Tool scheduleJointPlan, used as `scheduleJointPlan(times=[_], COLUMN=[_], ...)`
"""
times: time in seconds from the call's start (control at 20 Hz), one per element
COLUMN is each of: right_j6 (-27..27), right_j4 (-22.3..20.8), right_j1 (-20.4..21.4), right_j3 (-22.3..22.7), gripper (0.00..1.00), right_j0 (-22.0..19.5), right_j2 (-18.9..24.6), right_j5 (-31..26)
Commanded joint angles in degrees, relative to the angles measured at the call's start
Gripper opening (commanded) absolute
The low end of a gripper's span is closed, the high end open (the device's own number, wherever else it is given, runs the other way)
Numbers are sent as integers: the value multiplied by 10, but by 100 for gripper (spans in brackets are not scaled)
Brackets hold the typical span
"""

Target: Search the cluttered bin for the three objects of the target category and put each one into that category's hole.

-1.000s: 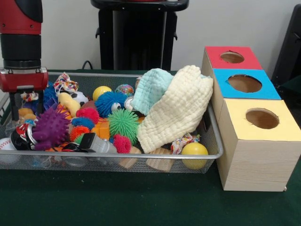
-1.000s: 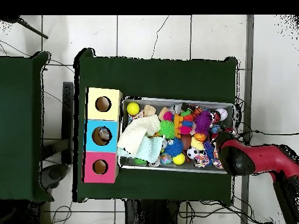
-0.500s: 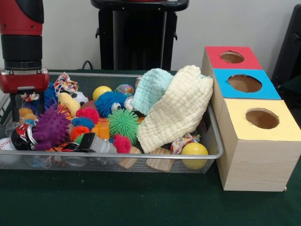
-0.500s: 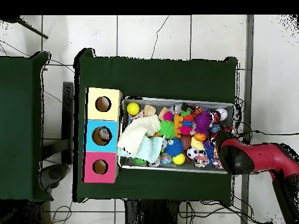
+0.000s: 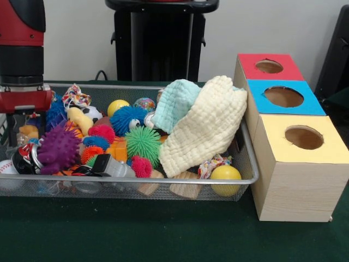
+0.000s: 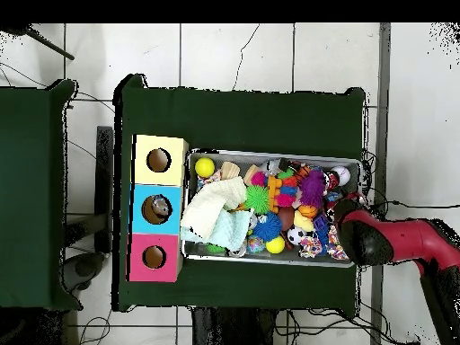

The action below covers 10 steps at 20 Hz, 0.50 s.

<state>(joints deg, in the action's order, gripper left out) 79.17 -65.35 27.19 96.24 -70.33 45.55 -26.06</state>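
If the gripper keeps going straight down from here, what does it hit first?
Probably the small orange toy at the bin's end, under the gripper. Depth is unclear; the purple spiky ball sits just beside that line.

1. Just 1 arm point(image 5: 22, 49) here, coming straight down at the left edge of the front view. Red shell up top, black band under it, then a red collar at the wrist.
2. The gripper point(image 5: 19, 123) hangs below that collar, dark bits pointing down. It's wide open.
3. From overhead the arm point(image 6: 409, 247) reaches in from the right, red all along, ending in a round black-topped wrist.
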Motion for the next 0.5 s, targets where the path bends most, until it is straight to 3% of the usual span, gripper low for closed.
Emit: scheduleJointPlan(times=[0.05,0.5], right_j6=[-220,-194], right_j4=[-22,-37], right_j1=[-41,-55], right_j3=[-60,-74], gripper=[100,100], right_j0=[-12,3], right_j2=[31,15], right_j5=[2,16])
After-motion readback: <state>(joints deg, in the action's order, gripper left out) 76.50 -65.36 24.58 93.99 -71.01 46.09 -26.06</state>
